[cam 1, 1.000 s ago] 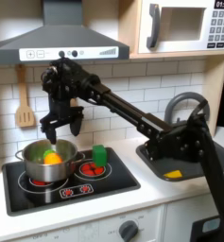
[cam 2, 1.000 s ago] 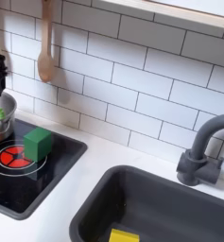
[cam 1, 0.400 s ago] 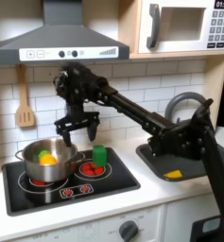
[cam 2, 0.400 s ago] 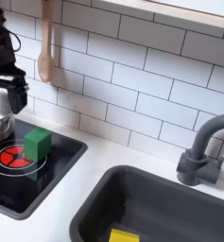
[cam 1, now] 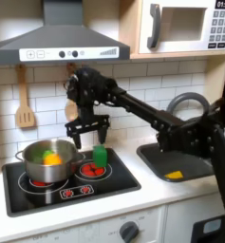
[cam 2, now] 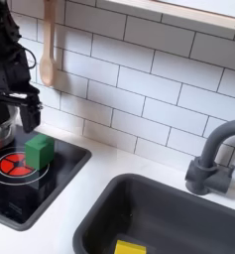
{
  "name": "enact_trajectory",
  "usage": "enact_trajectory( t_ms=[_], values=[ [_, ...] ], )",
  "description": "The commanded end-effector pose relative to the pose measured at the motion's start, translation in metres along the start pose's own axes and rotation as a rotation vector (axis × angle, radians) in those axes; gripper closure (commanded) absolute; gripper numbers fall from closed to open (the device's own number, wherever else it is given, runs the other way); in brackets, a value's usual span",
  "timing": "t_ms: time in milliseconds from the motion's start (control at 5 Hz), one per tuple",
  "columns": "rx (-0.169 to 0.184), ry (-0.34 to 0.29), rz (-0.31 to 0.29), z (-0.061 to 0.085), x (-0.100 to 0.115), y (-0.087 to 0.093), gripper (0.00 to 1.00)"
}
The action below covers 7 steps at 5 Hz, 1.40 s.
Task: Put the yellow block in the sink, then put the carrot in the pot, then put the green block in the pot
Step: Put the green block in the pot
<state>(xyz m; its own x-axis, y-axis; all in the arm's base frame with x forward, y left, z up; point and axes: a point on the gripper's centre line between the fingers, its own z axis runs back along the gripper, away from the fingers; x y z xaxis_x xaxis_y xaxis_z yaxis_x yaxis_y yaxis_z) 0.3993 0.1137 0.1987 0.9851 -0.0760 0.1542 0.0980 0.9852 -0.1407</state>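
- On the black toy stove (cam 1: 71, 186), the small bright green block (cam 1: 100, 156) stands upright on a red burner, just beside the shiny round silver pot (cam 1: 47, 161).
- Above the block hangs the black hand (cam 1: 88, 134), fingers spread and holding nothing.
- A wooden spoon (cam 2: 48, 45) hangs on the tiled wall behind.
- The pot holds the orange carrot (cam 1: 51, 158); a green piece beside it is probably its tip.
- The dark grey rectangular sink (cam 2: 174, 220), with its curved faucet (cam 2: 210, 159), holds the small yellow block (cam 2: 130, 247).
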Motion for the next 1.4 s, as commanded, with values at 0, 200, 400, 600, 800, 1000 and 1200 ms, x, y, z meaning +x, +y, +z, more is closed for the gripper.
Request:
enact_trajectory(
  t_ms=[0, 200, 400, 600, 800, 1000, 1200],
  values=[
    [-0.013, 0.022, -0.042, -0.012, 0.002, -0.018, 0.0],
    [-0.015, 0.039, -0.041, -0.019, 0.0, -0.017, 0.0],
    [-0.013, 0.059, -0.04, -0.027, -0.003, -0.014, 0.0],
    [-0.002, 0.076, -0.055, -0.033, -0.008, -0.014, 0.0],
    [-0.008, 0.097, -0.083, -0.049, -0.011, -0.02, 0.0],
    [0.003, 0.103, -0.102, -0.058, -0.011, -0.021, 0.0],
    [0.028, 0.102, -0.137, -0.061, -0.008, -0.019, 0.0]
  ],
)
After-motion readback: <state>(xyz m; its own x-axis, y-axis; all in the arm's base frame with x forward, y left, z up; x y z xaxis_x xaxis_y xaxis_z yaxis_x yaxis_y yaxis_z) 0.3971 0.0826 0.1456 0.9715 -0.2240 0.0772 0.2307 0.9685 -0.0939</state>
